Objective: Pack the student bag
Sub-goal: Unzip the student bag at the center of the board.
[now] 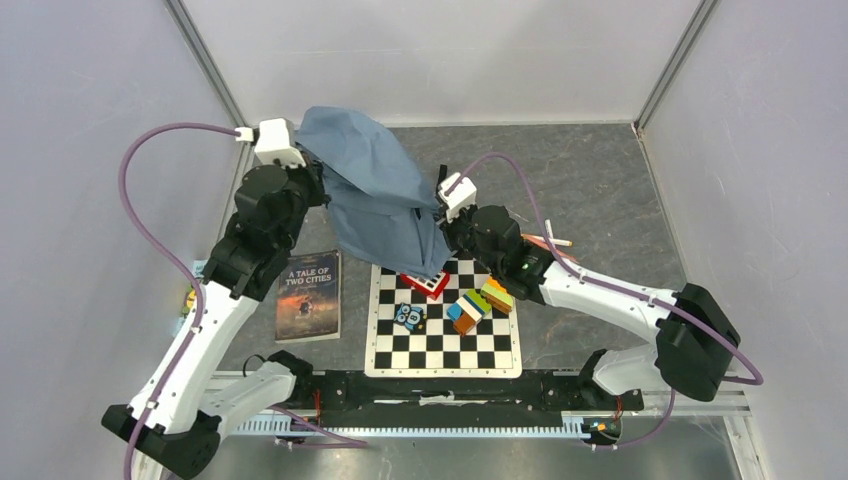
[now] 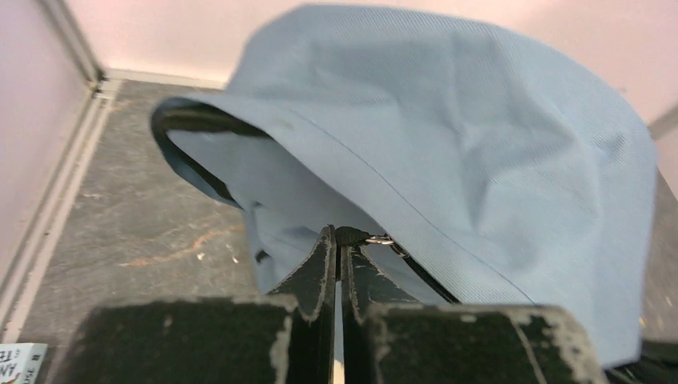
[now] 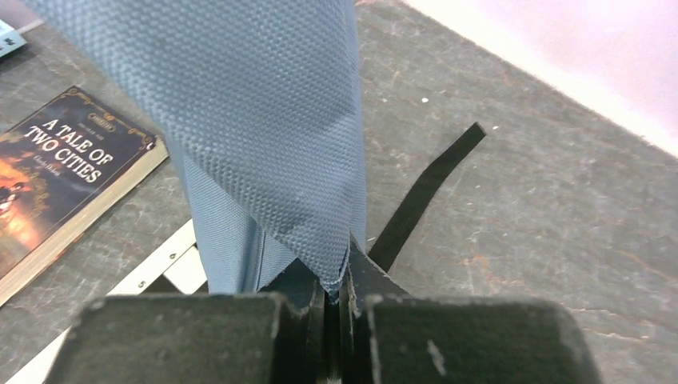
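Observation:
The student bag (image 1: 375, 195), dusty-blue soft fabric, hangs lifted between my two grippers over the far edge of the chessboard (image 1: 443, 345). My left gripper (image 2: 339, 238) is shut on a black zipper tab with a small metal ring at the bag's (image 2: 448, 136) black-trimmed edge. In the top view, this left gripper (image 1: 315, 172) meets the bag's upper left side. My right gripper (image 3: 336, 282) is shut on a pointed corner of the bag's (image 3: 256, 120) fabric, at the bag's lower right in the top view (image 1: 446, 222). A black strap (image 3: 424, 192) trails on the table.
A book, "A Tale of Two Cities" (image 1: 310, 295), lies left of the chessboard. On the board sit a red-and-white item (image 1: 425, 284), coloured blocks (image 1: 480, 303) and a small blue toy (image 1: 408, 316). A pencil (image 1: 553, 240) lies behind my right arm. Walls enclose the table.

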`<move>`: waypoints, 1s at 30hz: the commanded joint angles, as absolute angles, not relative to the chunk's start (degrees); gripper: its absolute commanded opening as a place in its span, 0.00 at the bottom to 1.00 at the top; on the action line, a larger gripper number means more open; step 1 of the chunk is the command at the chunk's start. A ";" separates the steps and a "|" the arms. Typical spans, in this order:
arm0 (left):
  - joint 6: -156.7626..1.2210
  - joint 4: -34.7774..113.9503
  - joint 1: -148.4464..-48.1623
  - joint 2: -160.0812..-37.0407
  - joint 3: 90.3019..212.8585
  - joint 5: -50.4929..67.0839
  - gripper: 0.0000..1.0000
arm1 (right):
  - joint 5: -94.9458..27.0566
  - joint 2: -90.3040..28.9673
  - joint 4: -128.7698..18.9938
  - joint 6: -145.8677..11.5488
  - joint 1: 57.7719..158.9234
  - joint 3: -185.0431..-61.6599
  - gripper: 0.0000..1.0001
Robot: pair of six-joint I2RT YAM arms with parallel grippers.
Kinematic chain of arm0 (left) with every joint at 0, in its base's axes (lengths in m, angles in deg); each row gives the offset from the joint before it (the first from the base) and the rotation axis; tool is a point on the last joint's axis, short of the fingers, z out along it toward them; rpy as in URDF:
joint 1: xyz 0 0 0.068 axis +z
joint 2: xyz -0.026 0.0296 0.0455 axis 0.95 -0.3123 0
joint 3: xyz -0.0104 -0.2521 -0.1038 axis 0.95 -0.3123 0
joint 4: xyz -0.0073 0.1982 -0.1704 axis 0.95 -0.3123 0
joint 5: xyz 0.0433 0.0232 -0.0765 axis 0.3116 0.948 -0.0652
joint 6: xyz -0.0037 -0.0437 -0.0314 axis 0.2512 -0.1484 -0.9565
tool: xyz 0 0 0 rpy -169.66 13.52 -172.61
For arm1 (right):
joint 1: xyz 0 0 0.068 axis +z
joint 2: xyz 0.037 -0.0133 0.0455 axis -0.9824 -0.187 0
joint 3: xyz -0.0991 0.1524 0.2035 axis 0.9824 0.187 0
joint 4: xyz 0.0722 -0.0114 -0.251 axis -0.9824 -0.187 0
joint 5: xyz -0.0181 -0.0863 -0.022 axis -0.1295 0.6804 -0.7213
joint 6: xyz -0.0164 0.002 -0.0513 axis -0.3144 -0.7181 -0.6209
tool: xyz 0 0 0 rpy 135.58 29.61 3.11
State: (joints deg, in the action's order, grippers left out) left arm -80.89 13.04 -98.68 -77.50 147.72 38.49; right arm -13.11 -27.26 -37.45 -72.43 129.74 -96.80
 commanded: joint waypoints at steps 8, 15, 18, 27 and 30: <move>-76.08 34.97 -91.93 -74.36 136.46 39.44 0.02 | -6.75 -31.98 -38.78 -84.67 125.85 -107.91 0.00; -74.84 42.86 -92.01 -69.91 129.01 22.28 0.02 | -11.09 -36.65 -36.62 -85.61 120.96 -107.27 0.18; -74.87 43.05 -92.01 -69.76 129.20 18.24 0.02 | -12.95 -35.02 -41.22 -84.37 120.09 -108.16 0.77; -76.99 43.75 -92.01 -71.20 129.58 11.15 0.02 | -22.21 -17.11 -45.70 -84.75 120.09 -101.25 0.98; -77.73 43.71 -91.97 -71.56 129.68 10.53 0.02 | -35.26 -13.01 -48.38 -85.00 120.50 -102.51 0.98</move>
